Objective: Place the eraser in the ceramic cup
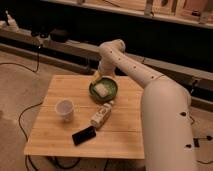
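Observation:
The white ceramic cup point(64, 109) stands upright on the left part of the wooden table point(55, 140). A flat black eraser point(83, 135) lies near the table's front edge, to the right of and in front of the cup. My gripper point(97, 76) hangs over the far edge of the table, just behind and left of a green bowl point(111, 94). It is well away from both the eraser and the cup. My white arm point(150, 90) arches in from the lower right.
The green bowl holds a pale lump point(102, 89). A small white bottle point(101, 115) lies on its side between the bowl and the eraser. A yellowish thing point(94, 78) shows by the gripper. Cables run on the floor at the left.

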Robot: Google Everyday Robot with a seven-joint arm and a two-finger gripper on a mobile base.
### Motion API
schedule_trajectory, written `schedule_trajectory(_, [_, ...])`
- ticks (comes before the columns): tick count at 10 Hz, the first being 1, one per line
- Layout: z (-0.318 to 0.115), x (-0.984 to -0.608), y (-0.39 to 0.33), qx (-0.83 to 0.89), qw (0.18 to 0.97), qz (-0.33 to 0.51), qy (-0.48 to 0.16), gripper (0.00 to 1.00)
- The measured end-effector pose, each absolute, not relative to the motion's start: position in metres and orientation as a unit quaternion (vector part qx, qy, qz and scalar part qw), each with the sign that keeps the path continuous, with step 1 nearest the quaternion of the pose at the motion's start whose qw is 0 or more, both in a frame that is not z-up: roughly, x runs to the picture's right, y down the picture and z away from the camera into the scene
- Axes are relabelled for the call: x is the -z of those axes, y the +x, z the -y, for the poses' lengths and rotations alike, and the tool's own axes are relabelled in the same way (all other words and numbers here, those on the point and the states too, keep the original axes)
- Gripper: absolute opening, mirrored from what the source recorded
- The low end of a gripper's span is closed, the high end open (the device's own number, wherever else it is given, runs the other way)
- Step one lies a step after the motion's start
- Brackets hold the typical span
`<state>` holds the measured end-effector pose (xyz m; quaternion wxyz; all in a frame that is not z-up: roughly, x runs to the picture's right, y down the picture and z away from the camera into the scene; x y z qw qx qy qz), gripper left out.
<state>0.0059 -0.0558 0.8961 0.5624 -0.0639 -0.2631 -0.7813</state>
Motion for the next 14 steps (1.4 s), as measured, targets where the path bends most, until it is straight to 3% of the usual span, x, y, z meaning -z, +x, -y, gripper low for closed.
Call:
schedule_trajectory(9, [0.055,-0.894,0.006,0.787,0.555,0.263,-0.063,0.8])
schedule_trajectory(12, [0.017,-0.864,-0.006,0.836,0.456,0.298,-0.069,0.8])
schedule_trajectory(14, [-0.019,-0.816,-0.008,0.871,0.354,0.331,-0.073,0.8])
